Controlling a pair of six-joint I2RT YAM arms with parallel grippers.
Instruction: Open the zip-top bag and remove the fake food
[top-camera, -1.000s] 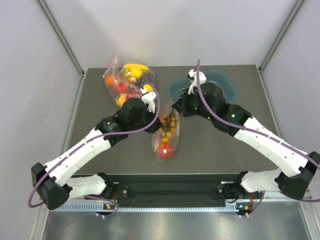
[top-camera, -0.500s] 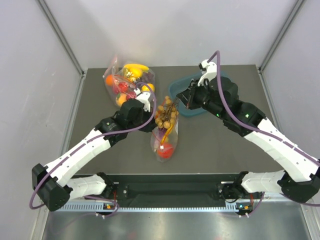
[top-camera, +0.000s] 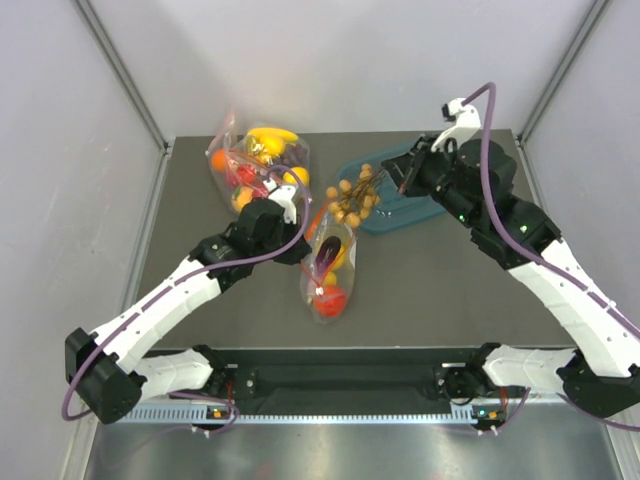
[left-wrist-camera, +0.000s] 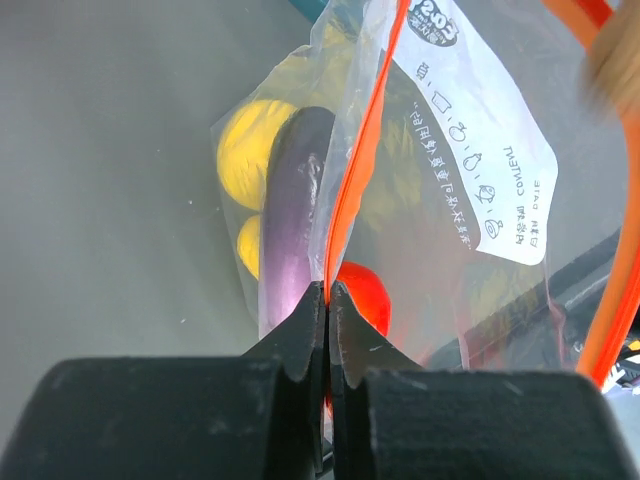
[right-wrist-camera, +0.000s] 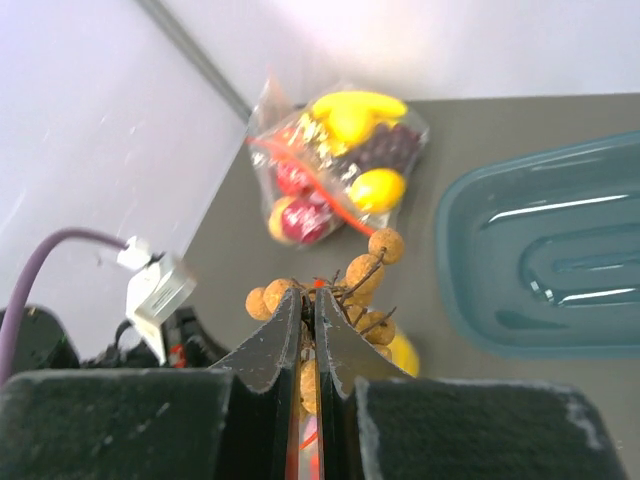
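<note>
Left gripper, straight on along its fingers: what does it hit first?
The left gripper is shut on the orange strip of the zip-top bag, so the bag itself. Pushing on, probably the purple eggplant or red tomato inside, just ahead; depth unclear.

The zip-top bag (top-camera: 328, 268) lies mid-surface (top-camera: 440, 290), mouth toward the far edge, with the eggplant (top-camera: 328, 252) and tomato (top-camera: 331, 296) in it. The left fingers (left-wrist-camera: 298, 345) pinch its zip edge. A second bag (top-camera: 250, 165) sits by the far left corner and a tray (top-camera: 395, 208) far right. Between them, above the mouth, the knobbly cluster (top-camera: 352, 193) hangs in the right fingers (right-wrist-camera: 268, 350).
</note>
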